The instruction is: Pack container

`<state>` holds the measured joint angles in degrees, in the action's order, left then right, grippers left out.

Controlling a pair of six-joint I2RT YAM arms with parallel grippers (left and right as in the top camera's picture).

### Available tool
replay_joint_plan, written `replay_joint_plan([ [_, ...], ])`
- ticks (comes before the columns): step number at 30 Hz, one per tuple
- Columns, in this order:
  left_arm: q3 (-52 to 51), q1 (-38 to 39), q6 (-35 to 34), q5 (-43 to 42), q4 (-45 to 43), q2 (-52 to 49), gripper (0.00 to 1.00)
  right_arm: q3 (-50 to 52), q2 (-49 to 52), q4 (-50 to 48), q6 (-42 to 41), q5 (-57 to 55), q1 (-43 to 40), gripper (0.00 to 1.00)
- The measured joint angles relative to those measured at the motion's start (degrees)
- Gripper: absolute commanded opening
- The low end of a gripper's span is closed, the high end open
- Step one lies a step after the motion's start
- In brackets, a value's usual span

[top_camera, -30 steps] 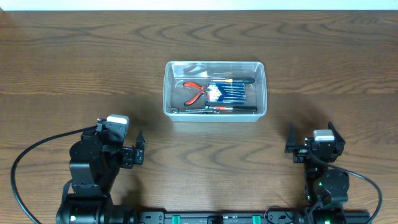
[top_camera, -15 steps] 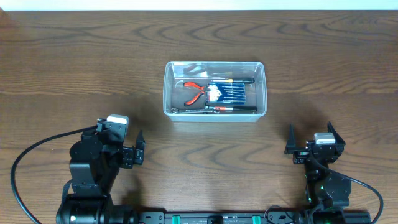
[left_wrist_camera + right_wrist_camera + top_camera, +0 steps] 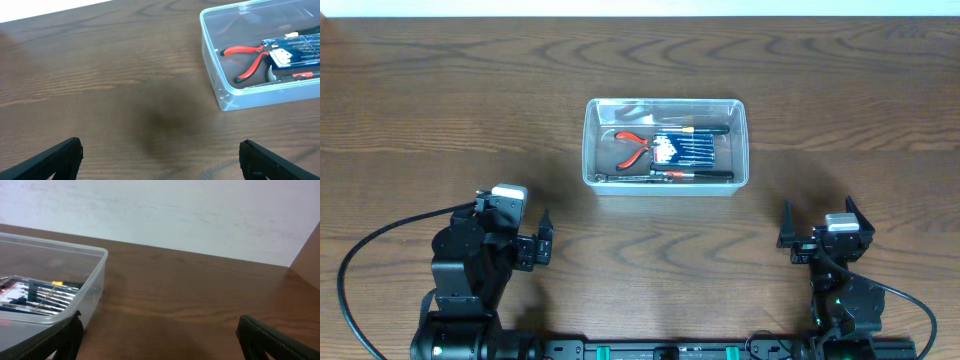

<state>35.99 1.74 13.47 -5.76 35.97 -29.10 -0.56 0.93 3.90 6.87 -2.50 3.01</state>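
Note:
The clear plastic container (image 3: 591, 150) stands at the table's middle, also in the left wrist view (image 3: 212, 75) and the right wrist view (image 3: 95, 287). Inside lie red-handled pliers (image 3: 632, 148), a blue pack of screwdrivers (image 3: 692, 148) and a red-and-black tool (image 3: 685, 174) along the near wall. My left gripper (image 3: 546, 238) is open and empty near the front left, well short of the container. My right gripper (image 3: 820, 222) is open and empty near the front right. Both sets of fingertips show wide apart over bare wood, in the left wrist view (image 3: 160, 157) and the right wrist view (image 3: 160, 337).
Dark wood table (image 3: 440, 120) all round the container. A pale wall (image 3: 175, 215) runs behind the table's far edge. A black cable (image 3: 360, 260) loops beside the left arm.
The right arm has barely moved. The left arm and the container's contents have not moved.

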Motion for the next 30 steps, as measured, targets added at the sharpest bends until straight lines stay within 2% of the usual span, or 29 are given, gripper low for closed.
replay_joint_plan([
  [9,-0.3,0.0,0.0,-1.1,0.9,1.0,0.98,0.0,0.0,0.0,0.0,0.1,0.0,0.99],
  [12,-4.2,0.0,0.0,-3.1,-8.7,6.1,0.98,0.0,0.0,0.0,0.0,0.2,0.0,0.99],
  [15,-12.6,0.0,0.2,-2.8,-27.7,14.0,0.98,0.0,0.0,0.1,0.0,0.2,0.0,0.99],
  [17,-18.1,0.0,0.3,-1.4,-37.4,17.8,0.98,0.0,0.0,0.1,0.0,0.2,0.0,0.99],
  [20,-25.3,0.0,0.3,1.3,-46.2,20.8,0.98,0.0,0.0,0.1,0.0,0.2,0.0,0.99],
  [30,-33.2,-0.1,2.8,4.3,-48.2,25.8,0.98,0.0,-0.1,0.1,0.0,0.2,0.0,0.99],
])
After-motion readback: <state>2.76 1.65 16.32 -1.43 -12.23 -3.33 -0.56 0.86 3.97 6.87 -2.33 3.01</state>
